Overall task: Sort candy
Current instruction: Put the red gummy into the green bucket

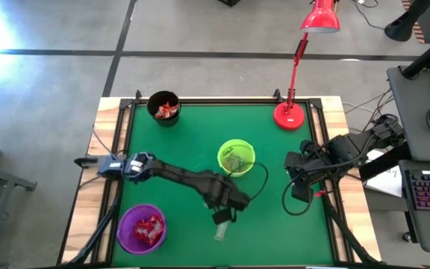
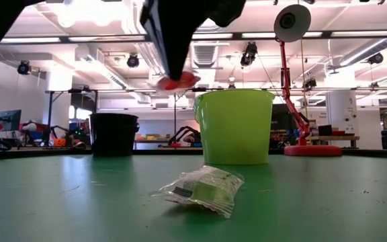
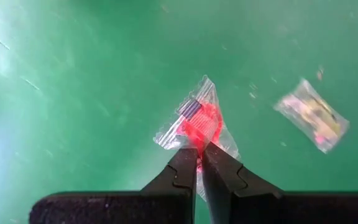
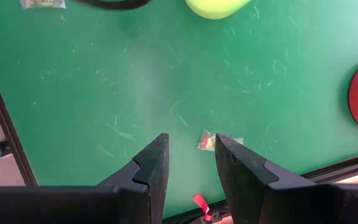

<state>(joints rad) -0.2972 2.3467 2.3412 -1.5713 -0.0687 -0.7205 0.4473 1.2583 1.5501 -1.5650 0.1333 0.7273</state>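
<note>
- My left gripper [image 3: 199, 163] is clenched on a red candy [image 3: 199, 124] in a clear wrapper; the fingertips pinch the edge of the wrapper and the candy hangs from them, lifted off the table.
- In the low view this red candy [image 2: 175, 82] shows under my dark fingers, up in the air, about level with the rim of the green cup [image 2: 234, 126].
- From above, my left arm reaches across the green table [image 1: 192, 142] and its gripper [image 1: 222, 217] is in the front middle part, in front of the green cup [image 1: 236, 157].
- One pale candy [image 2: 201, 189] in a clear wrapper lies flat on the table, in front of the green cup and apart from it. In the high view it [image 1: 220, 234] is just beside my left gripper.
- The purple cup [image 1: 142, 228] stands at the front left corner and has red candies [image 1: 148, 229] inside.
- The black cup [image 1: 163, 107] stands at the back left and also has red candies [image 1: 167, 109] inside.
- The green cup has something pale inside; I cannot tell exactly what.
- My right gripper [image 4: 191, 158] waits at the right side of the table with its fingers apart and nothing between them.
- Below it, a small candy [image 4: 209, 142] with yellow and red lies on the table, near the table edge.
- A red lamp [image 1: 290, 114] stands at the back right of the table.
</note>
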